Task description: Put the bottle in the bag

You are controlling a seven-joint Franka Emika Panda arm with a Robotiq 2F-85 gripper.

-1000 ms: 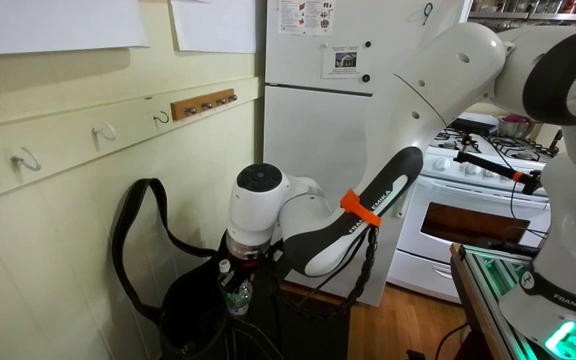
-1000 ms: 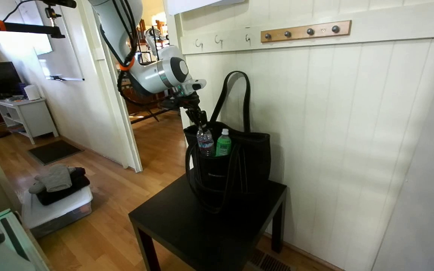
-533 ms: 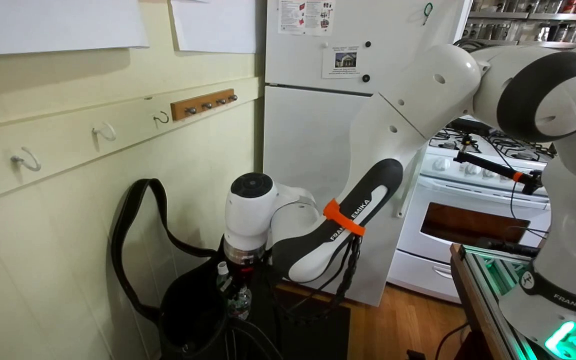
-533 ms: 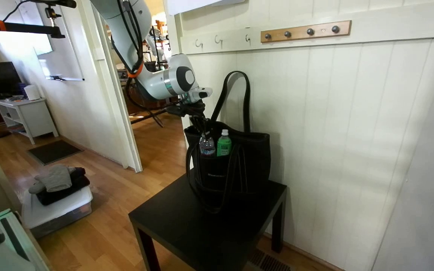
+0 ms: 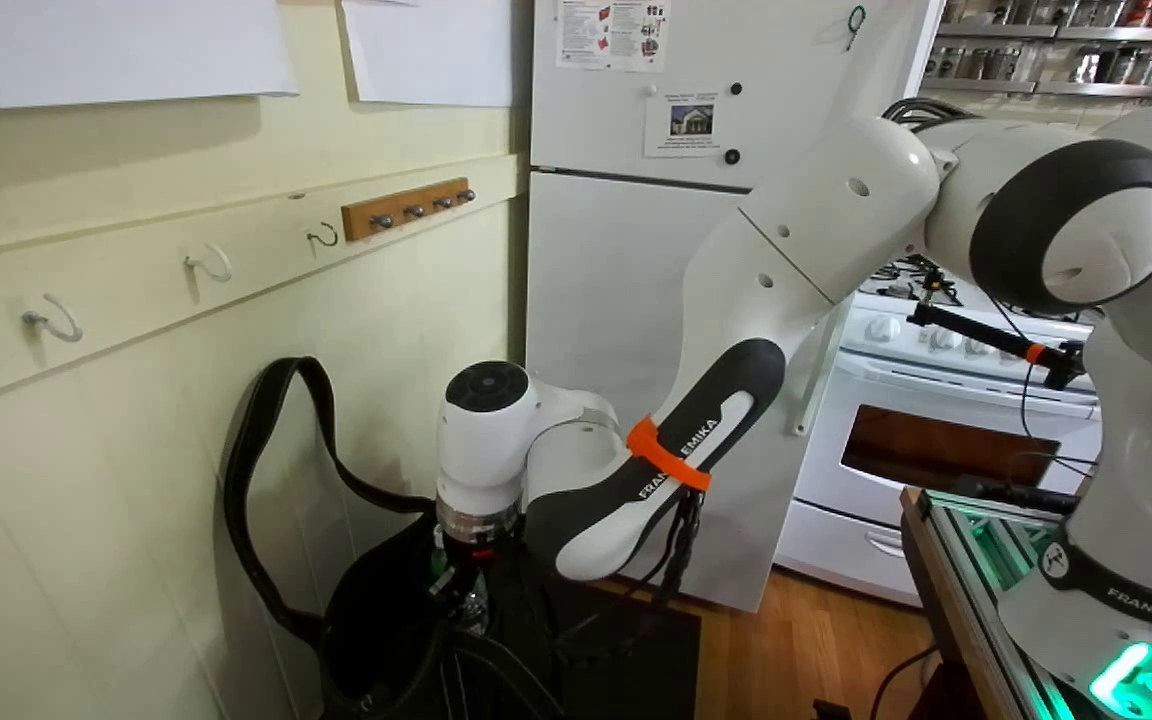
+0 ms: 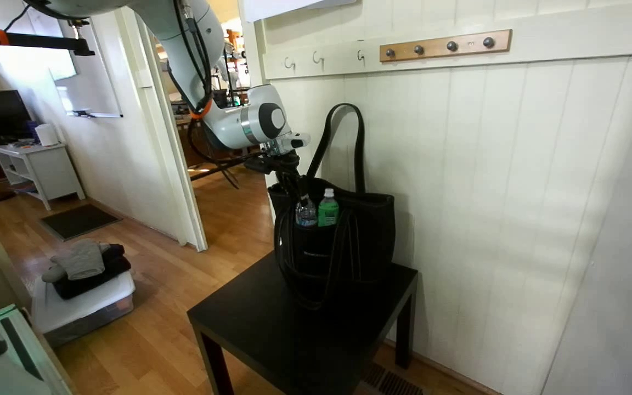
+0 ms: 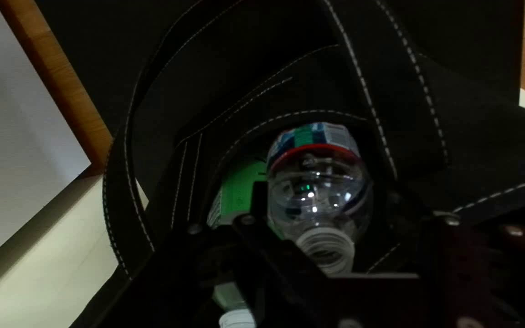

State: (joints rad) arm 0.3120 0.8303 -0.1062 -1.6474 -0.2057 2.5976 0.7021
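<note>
If the gripper (image 7: 326, 202) is lifted before the clear bottle (image 7: 319, 191) is fully freed, the bottle could be dragged out of the outer pocket (image 6: 314, 241) of the bag (image 6: 373, 236). The gripper's fingers (image 7: 259, 200) are set apart, one on each side of the bottle's shoulder; whether the bottle is pinched or merely flanked cannot be told. A further hazard is posed by the green bottle (image 6: 327, 212), which is stood just beside it: one finger is seen between the two in the wrist view, and by a sideways shift the neighbour could be knocked askew. The front handle (image 7: 386, 82), hung close by the clear bottle, could be snagged, and the soft bag tugged along the table (image 6: 272, 329). Which bottle is meant by the task is not certain, but both are held in that pocket, tops exposed and lower parts hidden; release is judged to be what remains. The main compartment is shown only as a dark opening (image 5: 391, 610) in an exterior view, and its contents cannot be made out. Farther off, a lidded box (image 6: 102, 317) is topped with cloths (image 6: 83, 258); what is inside is not discernible.
</note>
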